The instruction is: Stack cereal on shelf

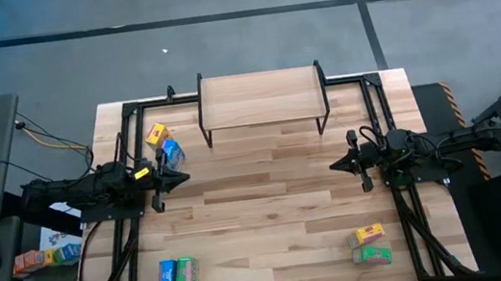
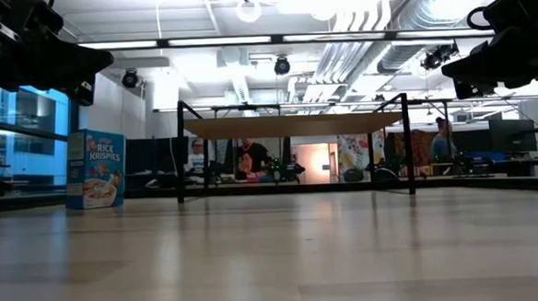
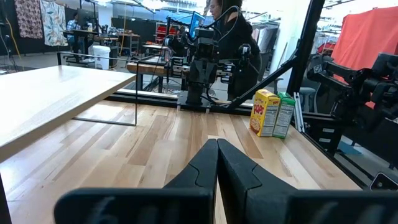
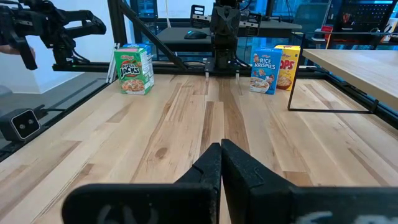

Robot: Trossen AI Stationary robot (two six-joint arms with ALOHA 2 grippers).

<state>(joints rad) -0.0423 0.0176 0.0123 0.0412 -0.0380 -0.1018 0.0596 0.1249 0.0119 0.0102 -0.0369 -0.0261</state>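
Note:
Both arms hover over the wooden tabletop, fingers pointing at each other and touching nothing. My left gripper (image 1: pixel 184 177) (image 3: pixel 217 151) is shut, and so is my right gripper (image 1: pixel 333 164) (image 4: pixel 221 151). The shelf (image 1: pixel 262 98) (image 2: pixel 291 125) stands on its black legs at the far middle, its top bare. A yellow box (image 1: pixel 157 133) and a blue box (image 1: pixel 172 152) (image 2: pixel 95 169) stand upright just beyond my left gripper. Another blue box (image 1: pixel 166 275) and a green box (image 1: pixel 187 272) (image 4: pixel 134 70) stand at the near left. A yellow box (image 1: pixel 367 235) (image 3: pixel 263 112) and a green box (image 1: pixel 372 254) (image 3: pixel 284 115) are at the near right.
Black frame rails (image 1: pixel 124 138) run along both sides of the table. Bare wood (image 1: pixel 259 207) lies between the grippers and in front of the shelf. Coloured packages (image 1: pixel 47 255) sit off the table on the left. People show in the room beyond (image 2: pixel 246 159).

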